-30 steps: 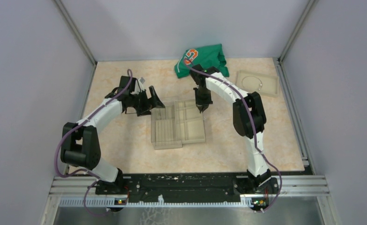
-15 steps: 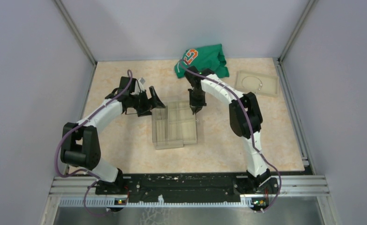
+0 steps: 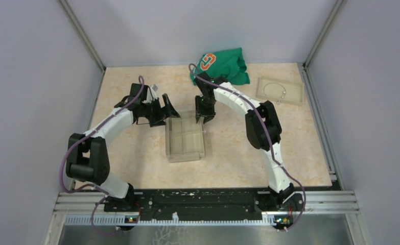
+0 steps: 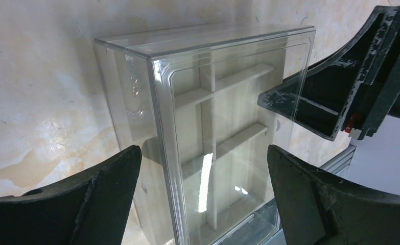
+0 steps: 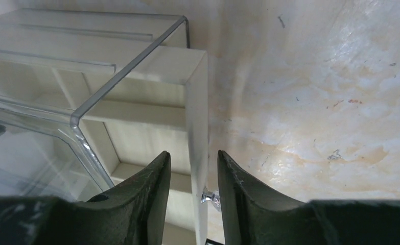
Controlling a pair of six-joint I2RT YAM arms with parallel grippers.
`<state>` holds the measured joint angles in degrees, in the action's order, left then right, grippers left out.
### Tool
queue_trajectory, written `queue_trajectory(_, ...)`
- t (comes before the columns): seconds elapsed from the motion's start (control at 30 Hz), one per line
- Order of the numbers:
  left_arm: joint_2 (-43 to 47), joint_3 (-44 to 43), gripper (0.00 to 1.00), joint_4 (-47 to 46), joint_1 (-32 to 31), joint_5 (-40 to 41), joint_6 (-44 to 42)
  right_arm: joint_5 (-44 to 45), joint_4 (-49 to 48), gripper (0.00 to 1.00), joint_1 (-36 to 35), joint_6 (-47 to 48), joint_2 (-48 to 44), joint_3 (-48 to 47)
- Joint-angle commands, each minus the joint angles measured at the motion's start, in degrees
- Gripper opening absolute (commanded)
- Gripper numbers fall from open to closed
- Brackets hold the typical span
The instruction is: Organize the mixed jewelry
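Note:
The thin silvery wire hoop (image 3: 275, 88) lies in a shallow beige tray (image 3: 296, 97) at the back right, far from both grippers. A clear plastic box (image 3: 185, 143) stands mid-table with a beige compartmented drawer (image 5: 197, 102) inside it. My right gripper (image 3: 204, 115) (image 5: 193, 155) is slightly open. Its fingers straddle the drawer's front wall, and the right finger is against the small silvery knob (image 5: 211, 198). My left gripper (image 3: 170, 110) (image 4: 203, 153) is wide open and empty at the box's far left corner. No tiny pieces show in the drawer.
A green shirt (image 3: 224, 63) with an orange print lies crumpled at the back centre, just behind the right arm. The enclosure walls and metal posts frame the table. The black finger of the right gripper (image 4: 330, 92) shows beyond the box in the left wrist view.
My right gripper has moved left, and the beige drawer has slid with it into the clear box. The left arm has not moved.

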<state>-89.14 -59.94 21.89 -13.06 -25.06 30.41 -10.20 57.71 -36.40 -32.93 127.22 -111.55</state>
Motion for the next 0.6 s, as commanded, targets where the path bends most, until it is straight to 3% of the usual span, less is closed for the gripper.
queue_trajectory(0.0, 1.31, -0.44, 0.98, -0.47, -0.21, -1.12, 0.29, -0.81, -5.19, 0.40, 2.22, -0.65, -6.98, 2.74)
queue_trajectory(0.17, 1.10, -0.70, 0.99, -0.21, -0.13, -1.03, 0.09, -1.94, -10.17, 0.39, 6.14, -0.83, -11.65, 10.13)
queue_trajectory(0.23, 0.98, -0.78, 0.98, -0.02, -0.13, -1.10, 0.00, -1.47, -10.88, 0.30, 6.87, -1.18, -12.32, 11.63)
queue_trajectory(0.37, 0.94, -0.96, 0.98, -0.04, -0.17, -1.54, -0.08, -3.08, -12.19, 0.00, 7.05, -1.88, -11.39, 13.14)
queue_trajectory(0.57, 0.56, -1.29, 0.98, 0.04, -0.21, -2.04, -0.14, -6.61, -15.06, 0.00, 6.66, -3.95, -10.47, 13.95)
